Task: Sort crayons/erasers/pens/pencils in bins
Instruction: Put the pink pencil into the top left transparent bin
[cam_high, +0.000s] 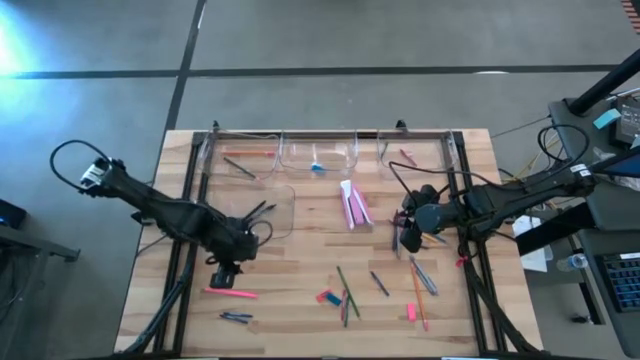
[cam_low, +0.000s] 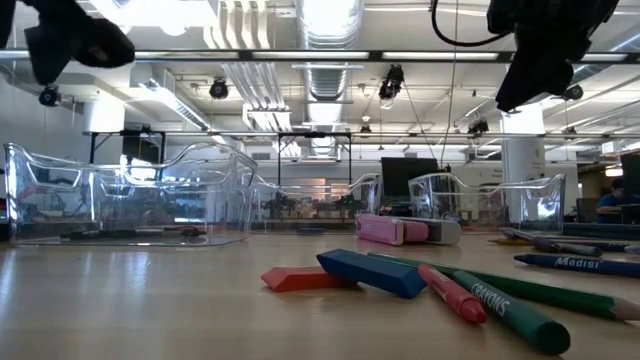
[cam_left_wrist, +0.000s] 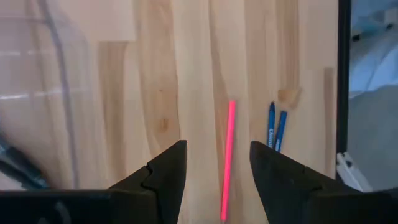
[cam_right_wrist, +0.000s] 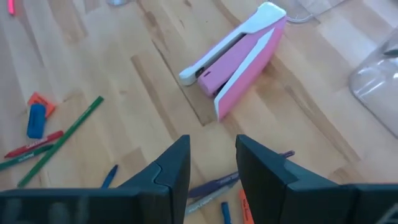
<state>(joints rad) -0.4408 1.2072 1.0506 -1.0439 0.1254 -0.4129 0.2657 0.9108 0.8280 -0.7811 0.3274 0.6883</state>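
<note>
A pale wooden table (cam_high: 300, 250) stands on grey concrete under bright ceiling lights. Clear bins (cam_high: 318, 155) line its upper edge in the high view. At lower left, the left gripper (cam_left_wrist: 217, 168) hangs spread above a pink pencil (cam_left_wrist: 228, 158). The right gripper (cam_right_wrist: 212, 163), jaws apart and empty, hovers beside the pink stapler (cam_right_wrist: 239, 59) at centre right.

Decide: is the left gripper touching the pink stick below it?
Apart. The left wrist view shows the left gripper open, bare wood separating each finger from the pink stick.

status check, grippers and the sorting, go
Left gripper open above pink stick. Right gripper open, empty, near pink stapler. Blue eraser unsorted. Nothing blocking.
</note>
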